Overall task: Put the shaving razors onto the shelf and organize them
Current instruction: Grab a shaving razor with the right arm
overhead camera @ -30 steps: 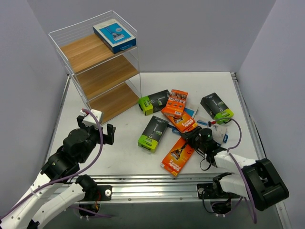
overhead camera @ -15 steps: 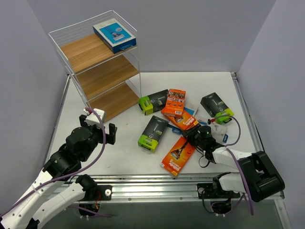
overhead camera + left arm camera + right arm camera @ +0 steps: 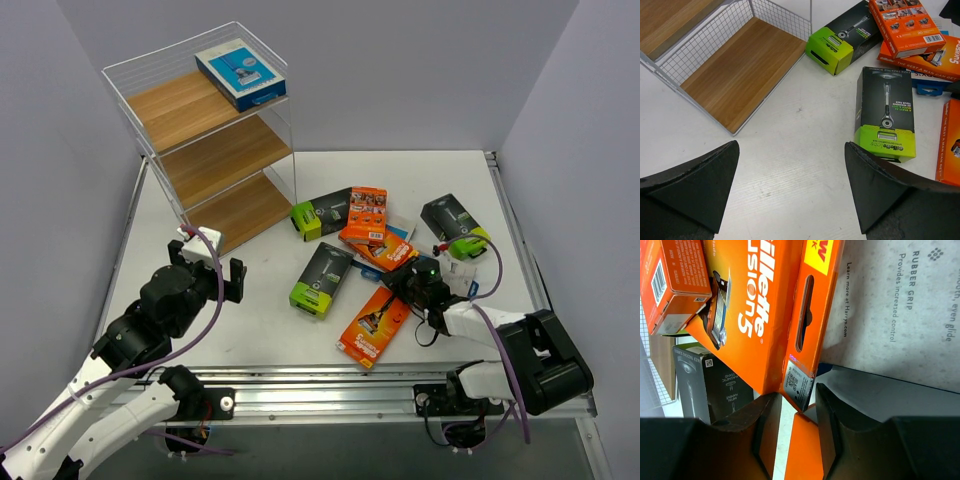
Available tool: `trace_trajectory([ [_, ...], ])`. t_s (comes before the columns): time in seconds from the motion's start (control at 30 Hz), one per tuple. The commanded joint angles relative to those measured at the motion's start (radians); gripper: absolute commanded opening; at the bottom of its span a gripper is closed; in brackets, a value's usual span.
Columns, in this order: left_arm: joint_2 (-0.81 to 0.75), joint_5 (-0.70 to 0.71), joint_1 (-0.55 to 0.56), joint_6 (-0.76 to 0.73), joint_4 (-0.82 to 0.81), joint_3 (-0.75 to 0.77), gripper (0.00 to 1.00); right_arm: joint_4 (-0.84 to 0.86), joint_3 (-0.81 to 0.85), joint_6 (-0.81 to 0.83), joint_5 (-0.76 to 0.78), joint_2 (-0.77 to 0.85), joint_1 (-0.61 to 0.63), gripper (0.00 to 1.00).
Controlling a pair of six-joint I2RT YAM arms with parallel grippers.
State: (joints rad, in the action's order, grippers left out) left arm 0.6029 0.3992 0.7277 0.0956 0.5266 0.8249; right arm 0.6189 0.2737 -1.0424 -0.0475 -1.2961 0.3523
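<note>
Orange pack [image 3: 755,315] corner inside right gripper [image 3: 797,395]

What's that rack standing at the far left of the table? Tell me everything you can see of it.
The shelf is a tall rack of three light brown wooden boards, one above another, held in a thin white wire frame with wire-mesh sides. It stands upright on the white table, at its far left, turned at an angle to the table's edges. One blue-and-white razor pack lies flat on the top board, toward its right end. The middle and bottom boards look bare.
</note>
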Motion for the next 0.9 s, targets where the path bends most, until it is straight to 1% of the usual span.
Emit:
trace_trajectory([
  [0.0,0.000,-0.006,0.006,-0.007,-0.048,0.000,0.95,-0.030,0.044,0.031,0.038,-0.003,-0.006,0.29],
  [0.37,0.005,-0.007,0.010,-0.005,-0.050,-0.001,0.95,0.018,0.070,0.030,0.029,-0.075,-0.007,0.36],
  [0.87,0.012,-0.010,0.010,-0.007,-0.050,-0.001,0.95,0.105,0.101,0.008,-0.005,-0.163,0.004,0.36],
])
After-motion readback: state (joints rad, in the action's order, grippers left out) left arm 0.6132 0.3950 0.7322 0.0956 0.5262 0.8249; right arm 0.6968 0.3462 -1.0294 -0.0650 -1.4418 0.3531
